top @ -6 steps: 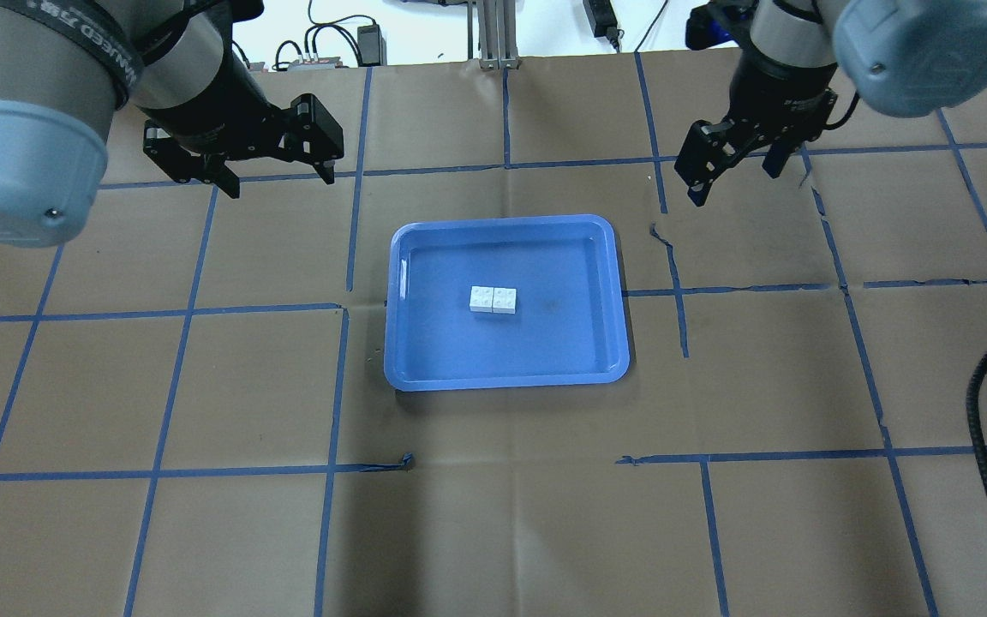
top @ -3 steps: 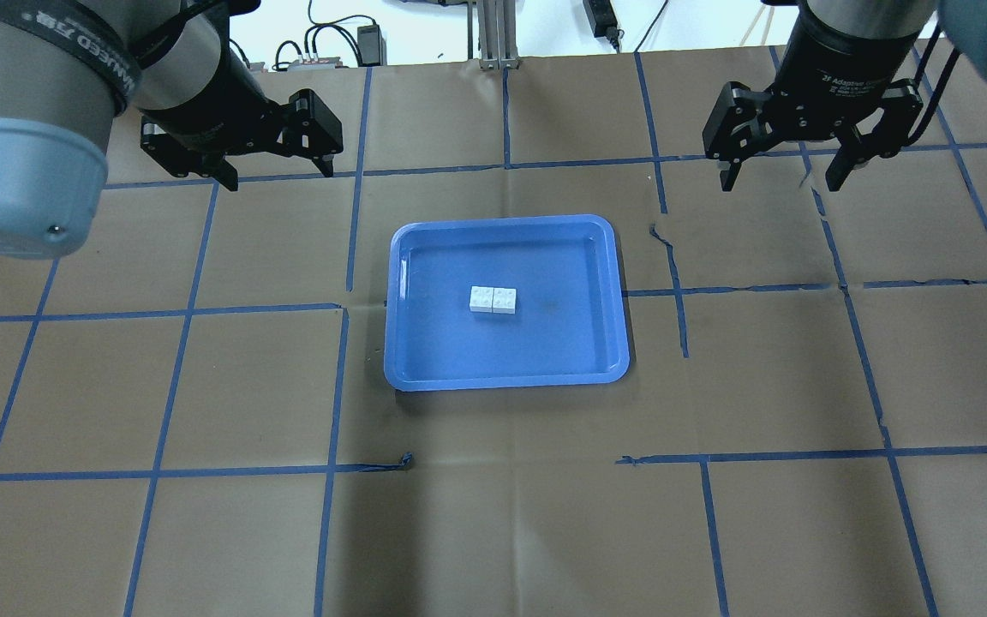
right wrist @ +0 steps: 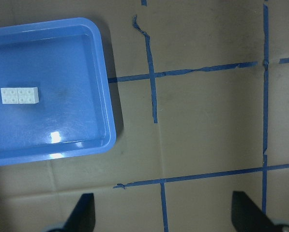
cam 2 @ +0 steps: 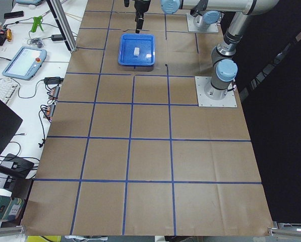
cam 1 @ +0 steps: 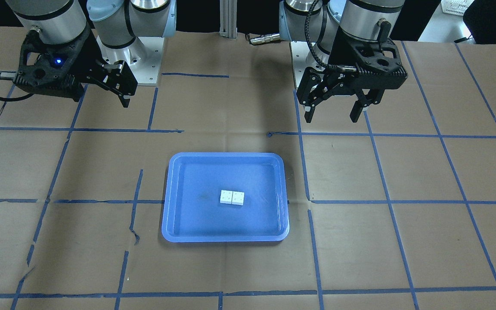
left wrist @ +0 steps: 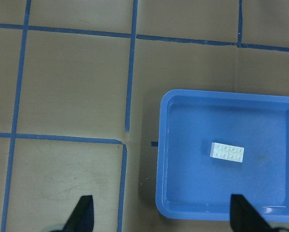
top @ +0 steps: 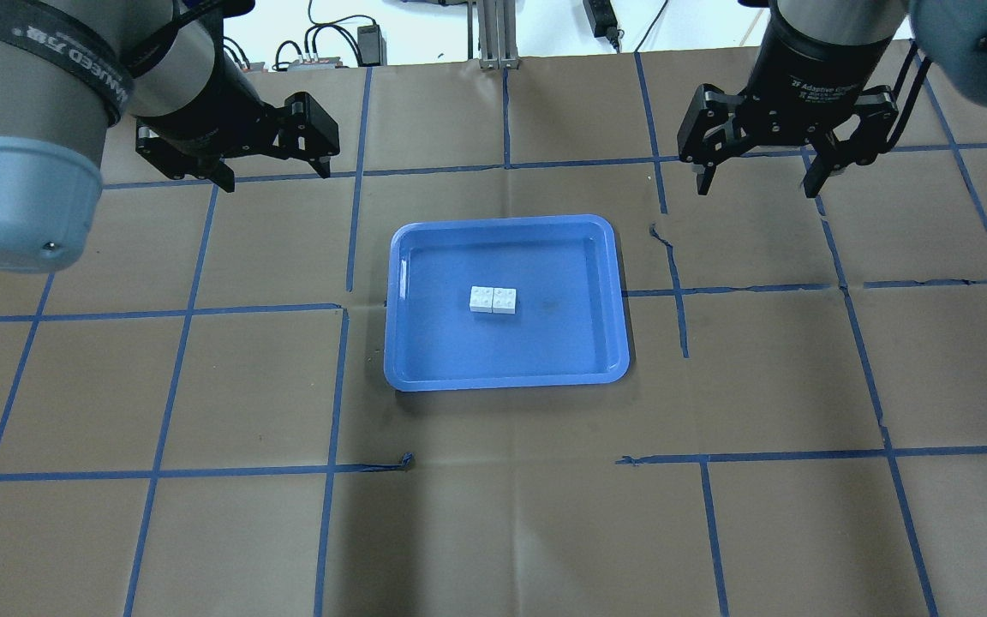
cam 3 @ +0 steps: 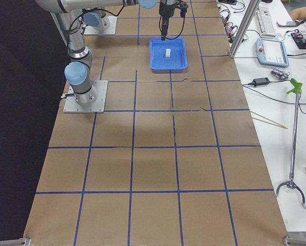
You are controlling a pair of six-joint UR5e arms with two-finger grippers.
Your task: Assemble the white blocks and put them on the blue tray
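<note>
**A:** Where do the white blocks lie?

**B:** Mid-floor of the blue tray: two studded bricks, studs up, touching side by side. The pair's long axis runs across the table, from one arm toward the other.

**A:** And the pincers?

**B:** The left gripper and right gripper both hang raised, fingers spread wide, holding nothing. One is out to each side of the tray.

**A:** Which is nearer?

**B:** Little in it, I'd say. Either must travel inward and down to reach the pair.

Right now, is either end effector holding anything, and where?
Nothing is held: left end effector and right end effector hang open; white blocks sit in the blue tray.
</note>
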